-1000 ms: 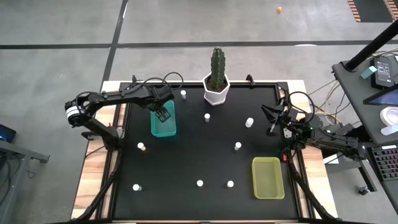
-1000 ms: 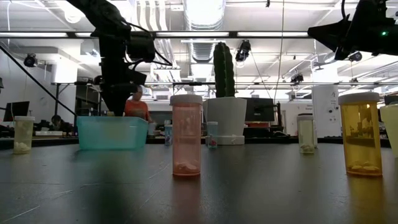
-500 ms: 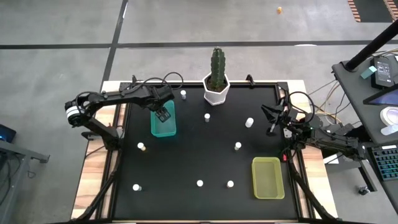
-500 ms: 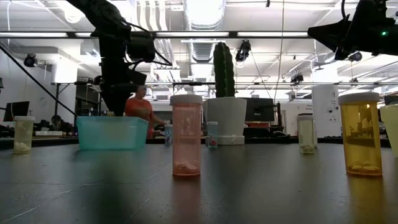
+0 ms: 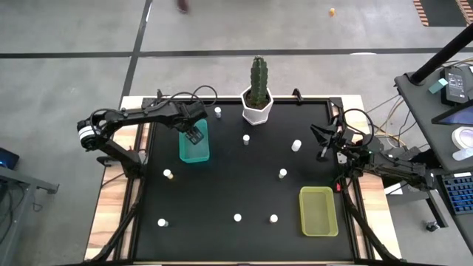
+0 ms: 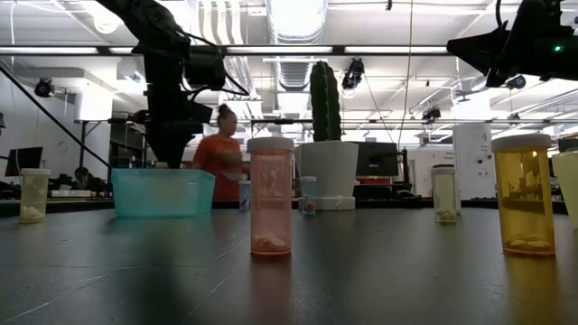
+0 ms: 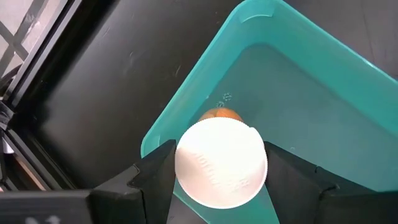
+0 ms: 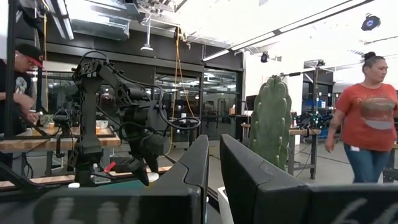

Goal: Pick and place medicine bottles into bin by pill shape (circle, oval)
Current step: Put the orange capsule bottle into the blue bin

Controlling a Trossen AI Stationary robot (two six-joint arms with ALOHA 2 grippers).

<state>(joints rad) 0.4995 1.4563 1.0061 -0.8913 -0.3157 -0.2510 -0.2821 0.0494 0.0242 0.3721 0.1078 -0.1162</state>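
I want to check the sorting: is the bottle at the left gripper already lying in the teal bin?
No. The bottle sits between the left gripper fingers, above the teal bin.

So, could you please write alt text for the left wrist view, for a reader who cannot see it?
The left end effector holds a white-capped medicine bottle between its two dark fingers, directly above the open teal bin. A bit of the bottle's orange body shows past the cap, and the bin sits on the black table.

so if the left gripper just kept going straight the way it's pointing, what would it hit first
Most likely the floor of the teal bin. The left gripper points down into it while holding a white-capped bottle, so the bottle's base would touch before the fingers. How far above the floor it hangs is unclear.
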